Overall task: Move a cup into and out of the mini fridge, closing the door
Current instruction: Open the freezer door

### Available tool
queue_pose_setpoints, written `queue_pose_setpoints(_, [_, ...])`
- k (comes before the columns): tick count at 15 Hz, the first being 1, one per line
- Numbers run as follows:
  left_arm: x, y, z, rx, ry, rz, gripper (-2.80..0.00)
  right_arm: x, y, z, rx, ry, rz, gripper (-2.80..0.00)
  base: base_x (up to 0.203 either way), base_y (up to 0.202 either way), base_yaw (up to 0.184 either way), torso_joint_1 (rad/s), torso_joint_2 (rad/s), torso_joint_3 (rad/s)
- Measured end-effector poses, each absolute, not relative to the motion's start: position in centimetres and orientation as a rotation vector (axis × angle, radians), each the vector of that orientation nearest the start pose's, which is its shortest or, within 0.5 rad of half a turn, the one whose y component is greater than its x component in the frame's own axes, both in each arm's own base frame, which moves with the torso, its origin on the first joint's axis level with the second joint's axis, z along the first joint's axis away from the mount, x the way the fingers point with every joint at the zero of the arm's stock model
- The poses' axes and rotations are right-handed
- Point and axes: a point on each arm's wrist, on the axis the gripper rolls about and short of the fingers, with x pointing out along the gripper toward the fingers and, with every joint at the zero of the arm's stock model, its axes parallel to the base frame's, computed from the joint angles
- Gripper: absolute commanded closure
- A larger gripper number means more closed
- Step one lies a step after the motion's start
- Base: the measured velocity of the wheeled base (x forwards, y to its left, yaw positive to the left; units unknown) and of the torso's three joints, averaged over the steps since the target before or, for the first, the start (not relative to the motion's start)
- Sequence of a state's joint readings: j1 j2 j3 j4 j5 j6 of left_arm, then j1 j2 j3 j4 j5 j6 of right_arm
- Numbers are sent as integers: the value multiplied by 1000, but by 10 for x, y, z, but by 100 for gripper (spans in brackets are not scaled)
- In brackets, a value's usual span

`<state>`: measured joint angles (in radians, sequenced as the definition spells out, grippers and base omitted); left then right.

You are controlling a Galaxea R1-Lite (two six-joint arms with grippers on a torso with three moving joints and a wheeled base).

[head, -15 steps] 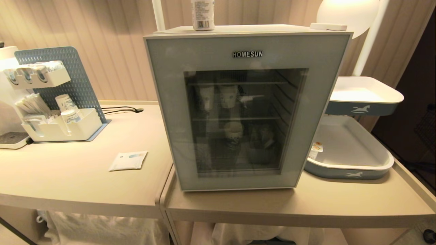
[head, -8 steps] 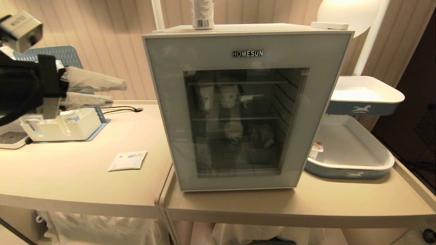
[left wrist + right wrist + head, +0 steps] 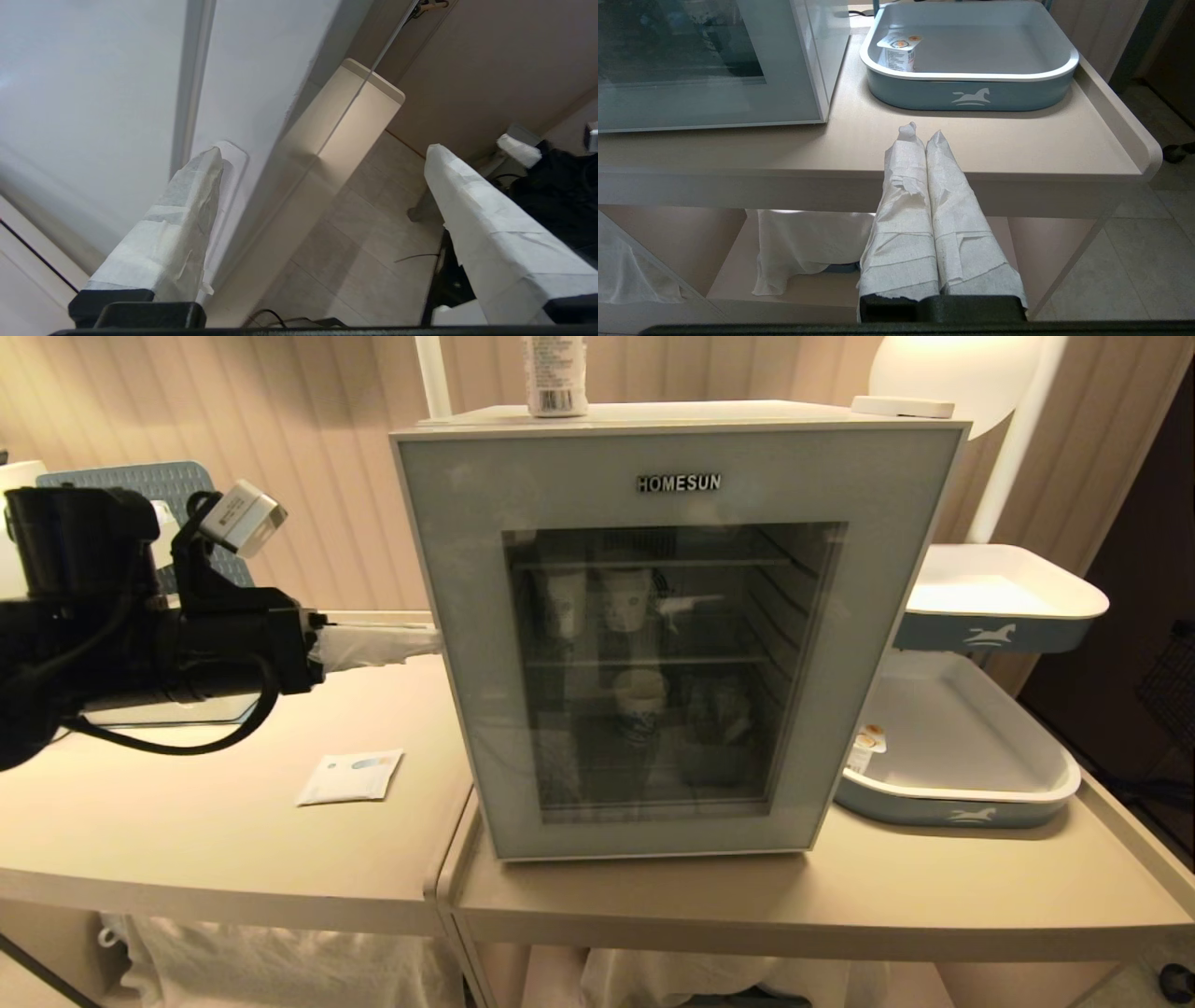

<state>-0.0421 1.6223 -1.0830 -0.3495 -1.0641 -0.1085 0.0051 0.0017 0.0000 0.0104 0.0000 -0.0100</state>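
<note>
At nine o'clock in the head view the left gripper is reaching level toward the fridge. Its taped fingers are standing wide apart and holding nothing, and one tip is lying against a shallow recess on the fridge's white side wall, just behind the door.

At the centre the fridge is standing with its door shut. Three paper cups are showing through the glass: two on the upper shelf at twelve o'clock and one cup on the shelf below, toward six. A bottle is sitting on top.

At three o'clock two trays are stacked on a stand, the lower tray holding one yoghurt pot.

The right gripper is parked pointing level at the table's front edge, out of the head view, its fingers pressed together and empty.

The risk, as I judge it, lies in the pull. If the fingertip is resting on the wall and not hooked in the recess, it may slide off and leave the door shut. A hard tug may drag the whole fridge across the table and topple the bottle or the cups inside.
</note>
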Motion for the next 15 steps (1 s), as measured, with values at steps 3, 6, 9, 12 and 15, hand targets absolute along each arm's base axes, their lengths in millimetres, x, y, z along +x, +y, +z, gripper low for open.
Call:
queue_pose_setpoints(3, [297,-35,247,-193,238,-1105,-280,-23,0,74,-10,13,6,0,0,0,0,0,0,0])
queue_pose_setpoints(6, [298,-39,238,-211,273,-1121,-280,-23,0,74,-10,12,6,0,0,0,0,0,0,0])
queue_pose_setpoints(9, [294,-44,230,-222,300,-1140,-280,-23,0,74,-10,12,5,0,0,0,0,0,0,0])
queue_pose_setpoints(12, [292,-49,224,-227,320,-1154,-280,-23,0,74,-10,12,5,0,0,0,0,0,0,0])
queue_pose_setpoints(15, [296,-53,216,-231,341,-1161,-280,-23,0,74,-10,13,6,0,0,0,0,0,0,0])
